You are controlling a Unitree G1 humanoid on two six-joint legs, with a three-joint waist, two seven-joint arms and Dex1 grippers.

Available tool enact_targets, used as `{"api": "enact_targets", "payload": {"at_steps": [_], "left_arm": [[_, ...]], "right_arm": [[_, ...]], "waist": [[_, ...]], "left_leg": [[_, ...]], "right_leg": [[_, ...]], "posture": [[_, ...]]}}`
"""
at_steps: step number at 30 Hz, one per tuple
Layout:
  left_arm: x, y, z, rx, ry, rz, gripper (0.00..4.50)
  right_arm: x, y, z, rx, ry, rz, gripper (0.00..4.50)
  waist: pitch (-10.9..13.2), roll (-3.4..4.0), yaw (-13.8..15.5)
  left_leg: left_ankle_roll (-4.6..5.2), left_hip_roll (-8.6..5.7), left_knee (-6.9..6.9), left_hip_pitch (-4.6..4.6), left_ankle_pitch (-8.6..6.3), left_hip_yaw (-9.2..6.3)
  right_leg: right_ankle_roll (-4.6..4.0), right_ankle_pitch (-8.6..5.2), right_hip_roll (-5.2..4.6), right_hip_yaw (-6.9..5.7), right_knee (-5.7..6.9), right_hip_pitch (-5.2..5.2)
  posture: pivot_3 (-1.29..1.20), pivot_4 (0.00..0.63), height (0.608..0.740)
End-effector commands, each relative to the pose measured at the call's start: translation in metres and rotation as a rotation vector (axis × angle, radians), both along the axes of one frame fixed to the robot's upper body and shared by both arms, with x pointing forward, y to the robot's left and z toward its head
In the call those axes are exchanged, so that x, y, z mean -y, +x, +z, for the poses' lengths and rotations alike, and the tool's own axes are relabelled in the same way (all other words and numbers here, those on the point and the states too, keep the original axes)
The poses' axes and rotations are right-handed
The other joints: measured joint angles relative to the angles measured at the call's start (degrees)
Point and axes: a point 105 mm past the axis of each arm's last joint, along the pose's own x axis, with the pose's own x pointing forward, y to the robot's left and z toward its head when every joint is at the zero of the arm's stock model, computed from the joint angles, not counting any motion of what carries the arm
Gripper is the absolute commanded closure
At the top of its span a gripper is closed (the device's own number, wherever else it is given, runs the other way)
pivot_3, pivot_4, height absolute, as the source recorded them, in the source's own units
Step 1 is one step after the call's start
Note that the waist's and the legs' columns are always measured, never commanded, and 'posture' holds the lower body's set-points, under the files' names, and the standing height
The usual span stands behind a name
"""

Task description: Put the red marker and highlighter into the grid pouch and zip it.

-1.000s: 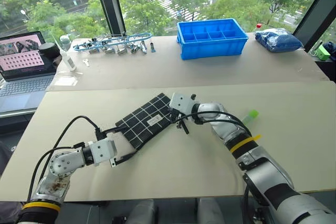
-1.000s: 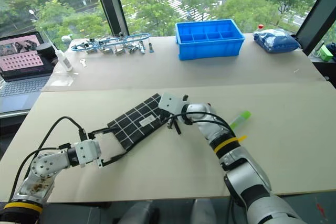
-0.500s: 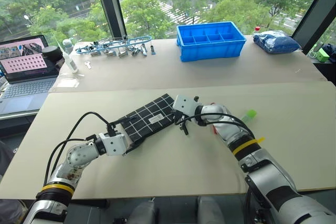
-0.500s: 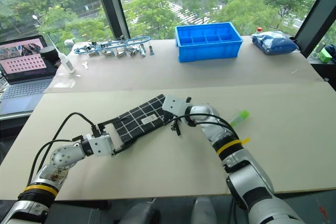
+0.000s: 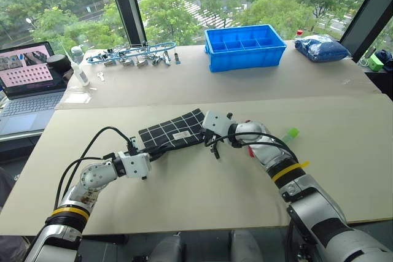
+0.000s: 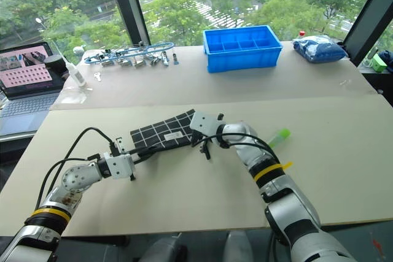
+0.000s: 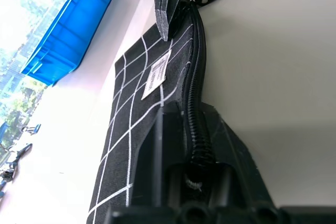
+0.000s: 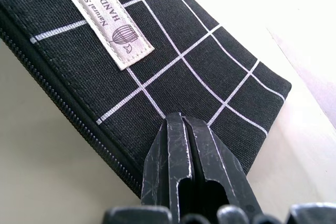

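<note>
the left gripper (image 5: 149,157) has just clamped the near end of the flat black grid-lined fabric pouch (image 5: 174,133) at frame centre (right gripper (image 5: 212,145) pinches the other end), bracing it.

1. We face a pale beige bench (image 5: 202,194) made of two boards, with a seam running across between them.
2. Behind it stand large windows with dark frames (image 5: 126,4); daylight comes in over green trees (image 5: 178,4) and a street below.
3. On the far board we see a blue bin (image 5: 247,46) with compartments, a row of metal clips (image 5: 132,54), a white bottle (image 5: 80,72) and a blue bag (image 5: 322,48).
4. At the far left an open laptop (image 5: 27,81) sits with its screen lit.
5. A green object (image 5: 376,61) lies at the far right edge.
</note>
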Motion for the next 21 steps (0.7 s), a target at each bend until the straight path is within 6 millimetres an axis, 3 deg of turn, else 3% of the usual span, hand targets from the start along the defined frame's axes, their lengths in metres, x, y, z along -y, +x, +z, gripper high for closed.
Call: {"api": "enact_targets", "payload": {"at_steps": [1,4,5,10,12,14,16,21], "left_arm": [[-0.003,-0.009,-0.023,-0.091,0.046,-0.004,4.48],[-0.004,-0.008,-0.023,-0.106,0.032,0.011,4.50],[-0.004,-0.007,-0.022,-0.115,0.010,0.023,4.50],[-0.002,0.003,-0.003,-0.155,-0.197,0.099,4.50],[-0.001,0.008,0.008,-0.171,-0.285,0.117,4.50],[0.002,0.010,0.016,-0.183,-0.332,0.114,4.50],[0.006,0.012,0.023,-0.190,-0.354,0.101,4.50],[0.015,0.018,0.037,-0.192,-0.372,0.072,4.50]], "right_arm": [[0.002,0.005,0.011,0.032,0.042,-0.033,4.50],[0.004,0.005,0.018,-0.044,0.104,-0.044,3.82],[0.004,0.004,0.024,-0.073,0.132,-0.041,3.38],[0.033,0.026,0.093,-0.160,0.429,-0.193,1.68],[0.046,0.020,0.116,-0.222,0.506,-0.165,1.04],[0.060,0.018,0.139,-0.243,0.589,-0.171,1.04],[0.069,0.013,0.147,-0.265,0.610,-0.172,1.04],[0.061,0.000,0.117,-0.315,0.525,-0.163,1.04]], "waist": [[0.0,0.00,0.0],[0.0,0.00,0.0],[0.0,0.00,0.0],[0.1,0.09,-0.1],[0.1,0.11,0.2],[0.1,0.09,0.4],[0.1,0.08,0.2],[0.1,0.07,-1.0]], "left_leg": [[0.00,0.00,0.00,0.00,0.00,0.00],[0.00,0.00,-0.02,-0.01,0.00,0.00],[0.00,0.00,-0.02,-0.01,0.00,0.00],[0.04,0.01,-0.02,-0.07,-0.02,-0.01],[0.04,-0.03,0.04,-0.35,-0.02,-0.01],[-0.02,-0.02,0.10,-0.86,0.02,-0.11],[-0.14,0.04,0.09,-0.95,0.09,-0.15],[-0.15,0.06,0.04,-1.19,0.06,-0.07]], "right_leg": [[0.01,-0.01,0.00,0.00,0.00,0.00],[0.02,-0.01,0.00,0.00,0.00,-0.01],[0.02,-0.01,0.00,0.00,-0.01,-0.01],[0.00,0.00,0.01,0.03,-0.02,-0.11],[-0.14,0.10,0.01,0.06,0.01,-0.38],[-0.41,0.26,0.01,-0.01,0.03,-0.82],[-0.44,0.28,0.08,-0.06,0.06,-0.87],[-0.37,0.29,0.11,-0.05,-0.41,-0.92]], "posture": [[0.00,0.150,0.740],[0.00,0.150,0.740],[0.00,0.150,0.740],[0.00,0.150,0.740],[0.00,0.150,0.740],[0.00,0.150,0.740],[0.00,0.150,0.740],[0.00,0.150,0.740]]}}
